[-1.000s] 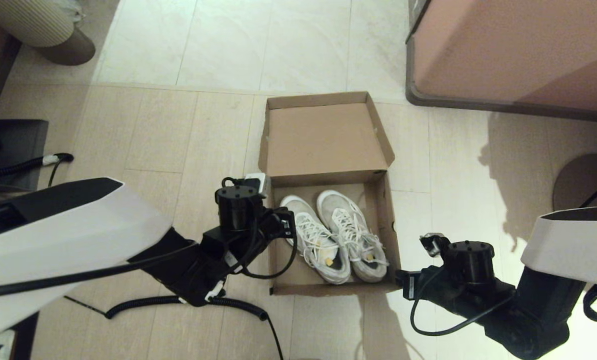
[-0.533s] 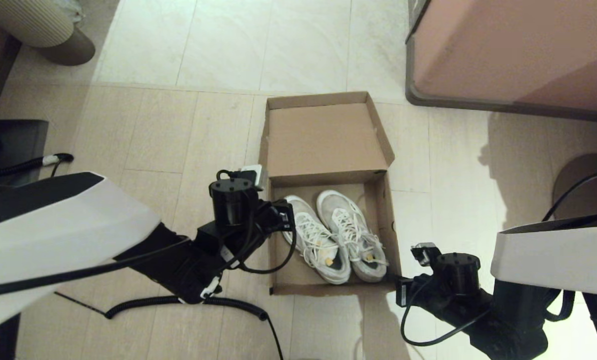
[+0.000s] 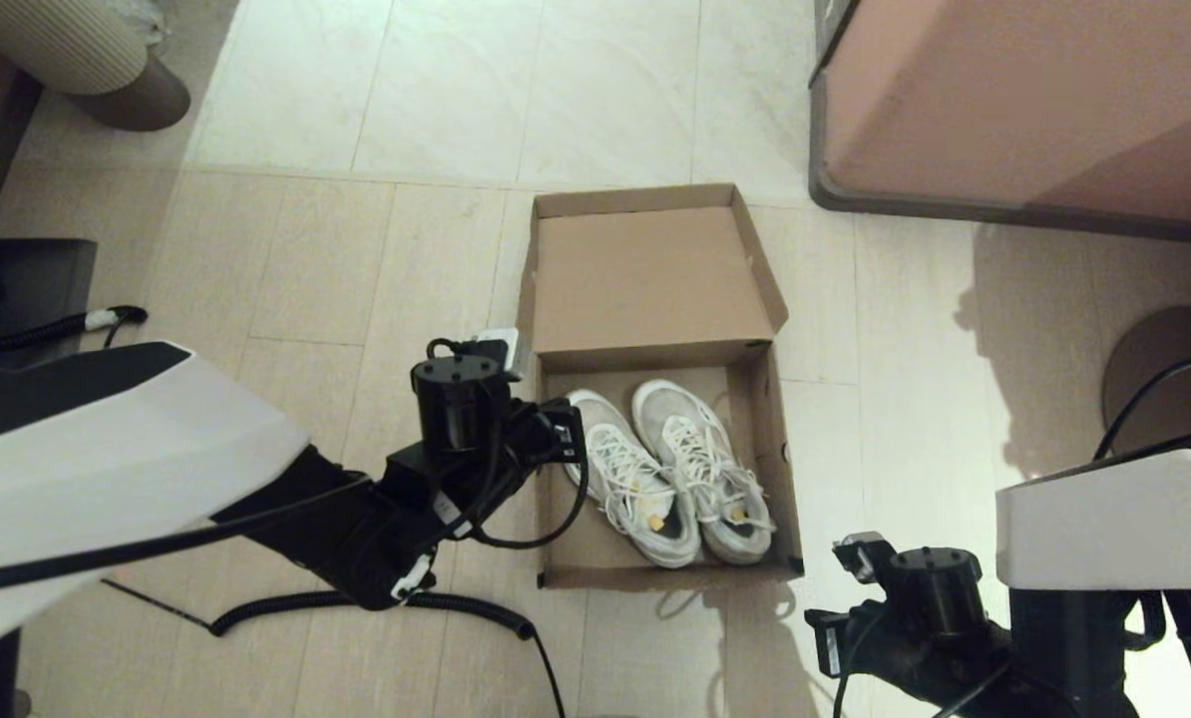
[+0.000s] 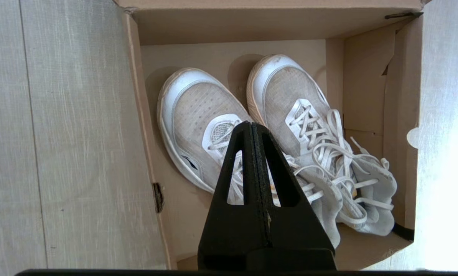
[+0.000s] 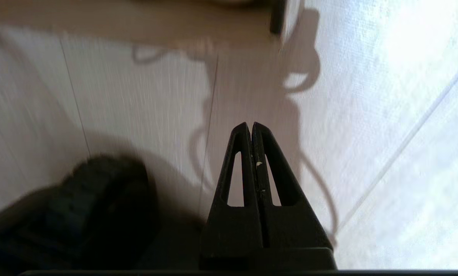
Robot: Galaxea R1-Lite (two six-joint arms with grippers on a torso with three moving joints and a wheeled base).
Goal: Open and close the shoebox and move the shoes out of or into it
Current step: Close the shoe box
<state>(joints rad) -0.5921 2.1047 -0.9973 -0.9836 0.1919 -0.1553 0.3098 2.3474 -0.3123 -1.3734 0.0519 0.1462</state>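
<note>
The brown shoebox (image 3: 777, 449) stands open on the floor, its lid (image 3: 645, 279) flipped back flat. Both white sneakers (image 3: 665, 469) lie side by side inside, toes toward the lid. My left gripper (image 3: 556, 444) hovers at the box's left wall. In the left wrist view it is shut and empty (image 4: 251, 124), above the left shoe (image 4: 198, 107), with the other shoe (image 4: 286, 88) beside it. My right gripper (image 3: 830, 643) hovers above the floor, right of the box's near right corner. In the right wrist view it is shut and empty (image 5: 251, 124) over bare floor.
A large pinkish-brown furniture block (image 3: 1024, 100) stands at the back right. A black coiled cable (image 3: 376, 603) runs across the floor left of the box. A round brown base (image 3: 1169, 359) sits at the right, and a dark object (image 3: 27, 289) at the left edge.
My right arm has pulled back toward me, away from the box's near right corner. My left arm has shifted slightly left and away. Box and shoes have not moved.
</note>
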